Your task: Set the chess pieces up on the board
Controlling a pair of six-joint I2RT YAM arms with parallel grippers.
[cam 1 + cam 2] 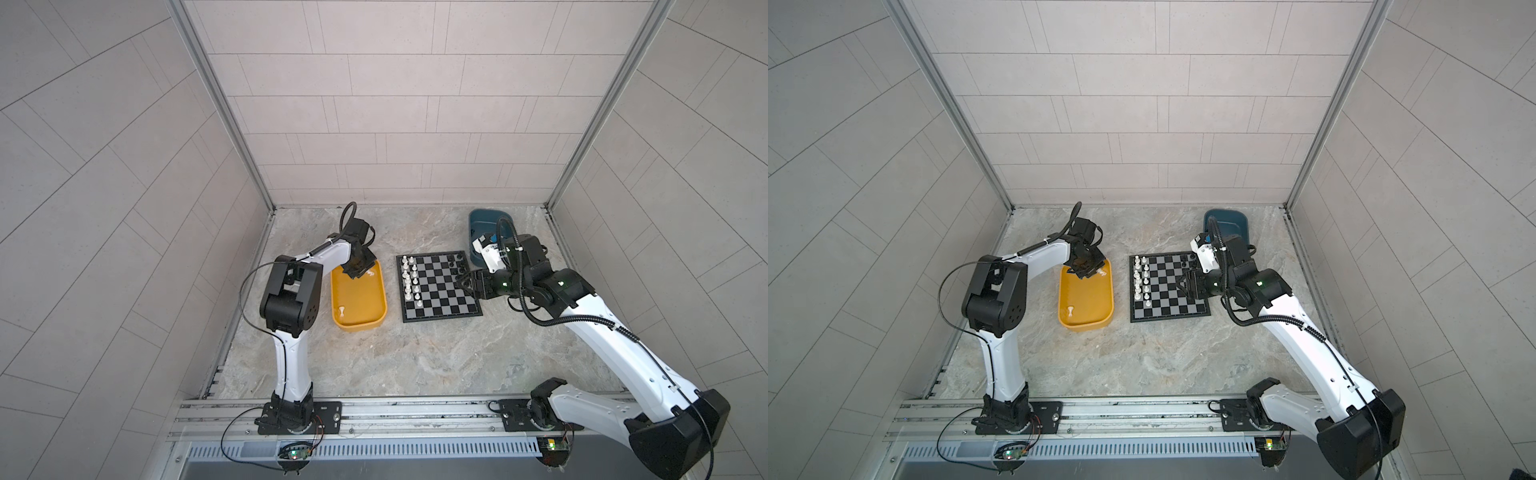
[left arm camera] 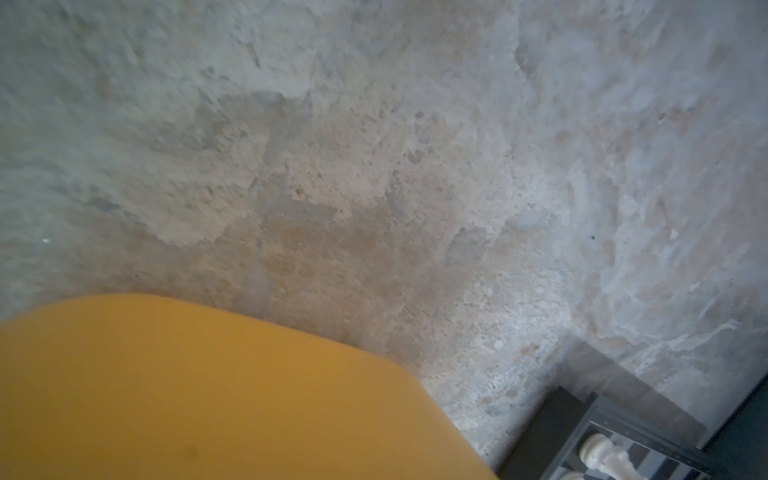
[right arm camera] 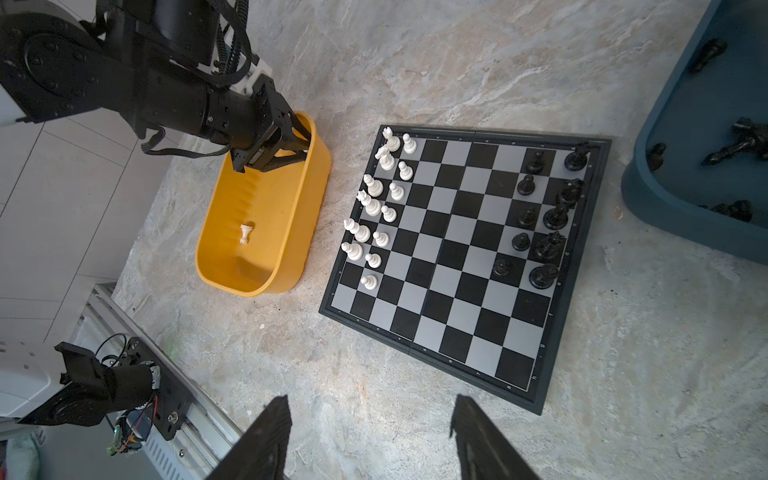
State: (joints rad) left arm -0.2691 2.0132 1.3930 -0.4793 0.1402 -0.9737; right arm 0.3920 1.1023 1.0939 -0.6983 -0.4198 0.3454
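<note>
Right claw spread | left claw in yellow tray, state untellable | right wrist only: black pieces, teal tray

left arm: rises at near left, elbow bent, forearm reaching far and right, wrist pitched down | left gripper: fingers point down, gap between them unclear | right arm: stretches from near right toward far left | right gripper: points left, jaws apart, nothing between them
</note>
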